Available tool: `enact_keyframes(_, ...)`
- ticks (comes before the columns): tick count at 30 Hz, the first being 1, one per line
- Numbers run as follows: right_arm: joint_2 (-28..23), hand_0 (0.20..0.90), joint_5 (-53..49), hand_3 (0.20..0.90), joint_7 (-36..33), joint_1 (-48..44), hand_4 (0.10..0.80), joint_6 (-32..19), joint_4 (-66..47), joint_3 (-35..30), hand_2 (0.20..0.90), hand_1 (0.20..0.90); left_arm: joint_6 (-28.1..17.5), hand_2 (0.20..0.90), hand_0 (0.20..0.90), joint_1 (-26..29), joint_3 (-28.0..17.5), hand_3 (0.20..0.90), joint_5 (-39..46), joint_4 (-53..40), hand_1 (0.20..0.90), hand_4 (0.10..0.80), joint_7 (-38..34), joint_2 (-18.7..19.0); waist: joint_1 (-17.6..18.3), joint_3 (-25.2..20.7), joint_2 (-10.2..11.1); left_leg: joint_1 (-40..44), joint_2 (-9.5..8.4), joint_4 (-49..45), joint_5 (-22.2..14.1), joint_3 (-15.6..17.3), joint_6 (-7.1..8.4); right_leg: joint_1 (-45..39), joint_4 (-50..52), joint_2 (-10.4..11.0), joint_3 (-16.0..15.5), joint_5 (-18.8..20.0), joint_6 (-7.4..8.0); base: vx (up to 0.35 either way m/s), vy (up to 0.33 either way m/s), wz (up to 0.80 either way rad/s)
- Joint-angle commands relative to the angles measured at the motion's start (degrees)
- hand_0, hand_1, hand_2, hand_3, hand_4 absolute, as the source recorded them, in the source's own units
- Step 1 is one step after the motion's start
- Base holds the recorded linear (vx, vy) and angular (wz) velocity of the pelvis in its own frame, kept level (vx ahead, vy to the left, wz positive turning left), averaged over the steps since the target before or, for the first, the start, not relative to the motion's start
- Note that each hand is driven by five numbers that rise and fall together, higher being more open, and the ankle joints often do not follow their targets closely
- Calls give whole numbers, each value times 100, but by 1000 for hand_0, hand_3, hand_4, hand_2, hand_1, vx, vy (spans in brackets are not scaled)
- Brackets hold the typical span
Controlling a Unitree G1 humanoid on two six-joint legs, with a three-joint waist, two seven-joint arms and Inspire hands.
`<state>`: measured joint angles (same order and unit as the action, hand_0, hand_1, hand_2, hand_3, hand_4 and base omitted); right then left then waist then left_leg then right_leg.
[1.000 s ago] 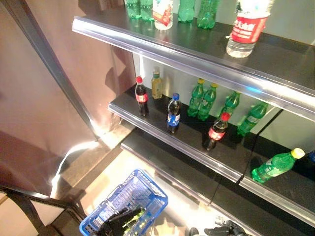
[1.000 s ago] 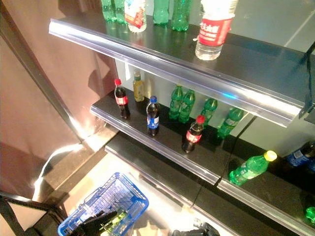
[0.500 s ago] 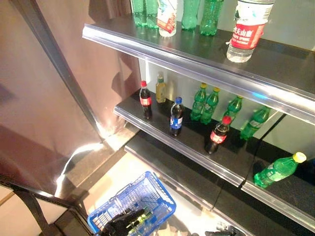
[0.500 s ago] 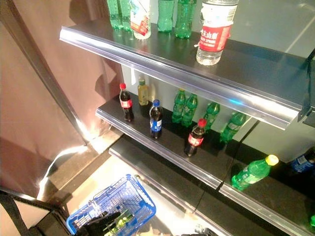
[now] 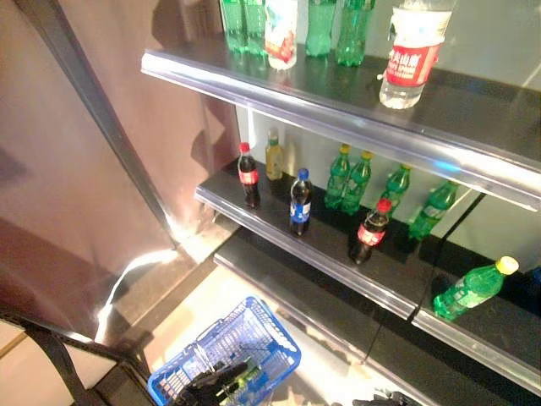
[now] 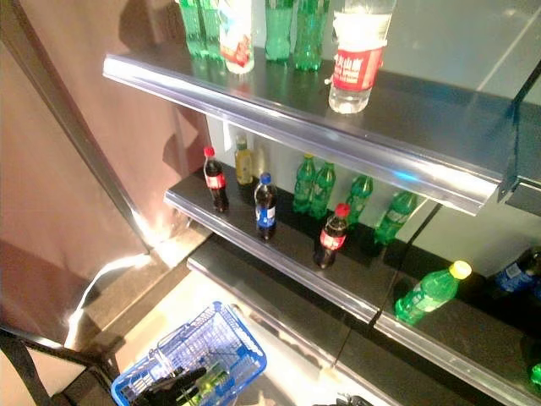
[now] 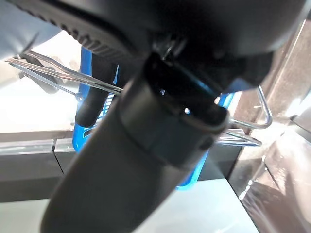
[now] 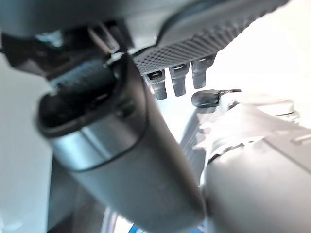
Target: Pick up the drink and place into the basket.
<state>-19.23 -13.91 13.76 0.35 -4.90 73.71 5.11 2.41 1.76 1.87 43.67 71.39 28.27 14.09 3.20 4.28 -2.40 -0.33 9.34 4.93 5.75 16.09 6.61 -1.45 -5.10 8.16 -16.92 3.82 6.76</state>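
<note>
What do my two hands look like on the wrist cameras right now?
The left hand is dark, almost black: a thick, smooth, rounded thumb with a stepped collar, under a bulky housing with a ribbed edge. The right hand shows a glossy dark grey thumb of the same rounded shape, beside a black pad with a dotted texture.

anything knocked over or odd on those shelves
No: one green bottle with a yellow cap looks slanted on the lower right shelf, but it stands upright like the other bottles. Nothing looks spilled.
</note>
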Motion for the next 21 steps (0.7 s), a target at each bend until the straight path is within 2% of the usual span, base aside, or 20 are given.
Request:
enact_keyframes(1, -264, 900, -66, 900, -141, -685, 800, -66, 271, -8, 900, 900, -246, 300, 300, 638, 118, 200, 358, -282, 300, 100, 317, 338, -171, 817, 146, -290, -102, 7, 100, 175, -26, 314, 193, 58, -219, 23, 33, -233, -20, 0)
enact_keyframes(6, -343, 900, -439, 900, -221, -1159, 800, -228, 98, 202, 900, 900, -282, 300, 300, 1143, 359, 200, 792, -405, 300, 100, 278, 359, -138, 1306, 114, -856, -228, -218, 119, -49, -60, 994, 387, 82, 42, 64, -35, -225, -4, 2)
enact_keyframes(11, -484, 900, -771, 900, -133, -1574, 800, -677, -200, 392, 900, 900, -347, 300, 300, 1585, 601, 200, 1213, -534, 300, 100, 203, 451, -50, 1706, 157, -1880, -203, -1462, -207, -194, -86, 2036, 1523, 223, 253, -202, -91, -199, 1, 1)
enact_keyframes(16, -512, 900, -1076, 900, -105, -1725, 800, -1329, -486, 463, 900, 900, -369, 300, 300, 1735, 719, 200, 1286, -619, 300, 100, 144, 473, -51, 1782, 202, -2402, -140, -2200, -525, -340, -141, 2572, 2350, 373, 403, -520, -63, -85, -48, 3)
enact_keyframes(19, -525, 900, -1180, 900, -183, -1854, 800, -1694, -781, 495, 900, 900, -368, 300, 300, 1750, 795, 200, 1298, -688, 300, 100, 135, 513, -72, 1811, 215, -2437, -90, -2309, -598, -330, -157, 2656, 2501, 441, 387, -558, -30, -28, -56, 15)
enact_keyframes(21, -544, 900, -1184, 900, -314, -1877, 800, -1738, -1181, 544, 900, 900, -359, 300, 300, 1708, 820, 200, 1301, -802, 300, 100, 92, 541, -76, 1829, 223, -2425, -72, -2312, -609, -321, -167, 2679, 2531, 456, 385, -553, -17, -25, -51, 9)
